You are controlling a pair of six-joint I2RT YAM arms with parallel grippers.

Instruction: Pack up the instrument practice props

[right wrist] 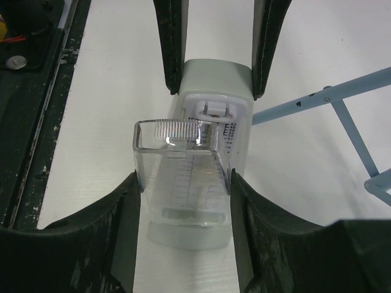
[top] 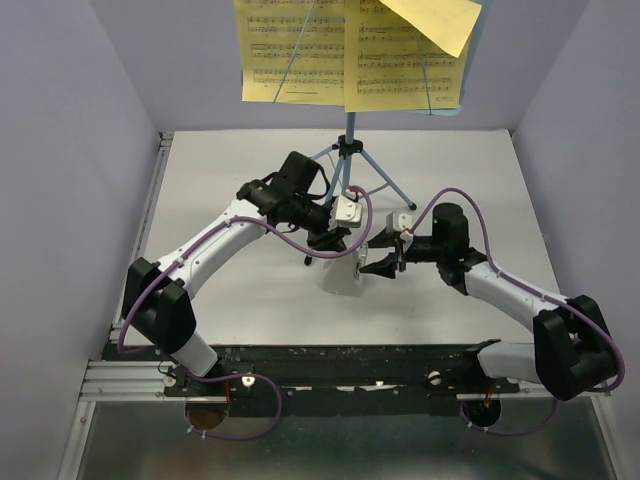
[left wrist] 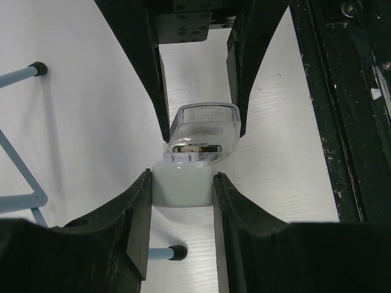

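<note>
The small whitish translucent plastic piece (top: 345, 277) is held up above the white table between both grippers. My left gripper (left wrist: 182, 178) is shut on its opaque whitish body (left wrist: 182, 186). My right gripper (right wrist: 183, 181) is shut on its clear cover (right wrist: 180, 165), which is tilted against the body (right wrist: 217, 76). In the top view the left gripper (top: 328, 241) comes from the left and the right gripper (top: 378, 267) from the right. The light-blue music stand (top: 348, 150) stands behind them on its tripod legs, with yellow sheet-music pages (top: 330, 50) on its desk.
A stand leg (left wrist: 18, 183) and its black foot (left wrist: 176, 251) lie close beside my left fingers. Blue legs (right wrist: 342, 101) run right of the piece in the right wrist view. A black rail (top: 340, 365) edges the near side. Lilac walls (top: 70, 150) enclose the table.
</note>
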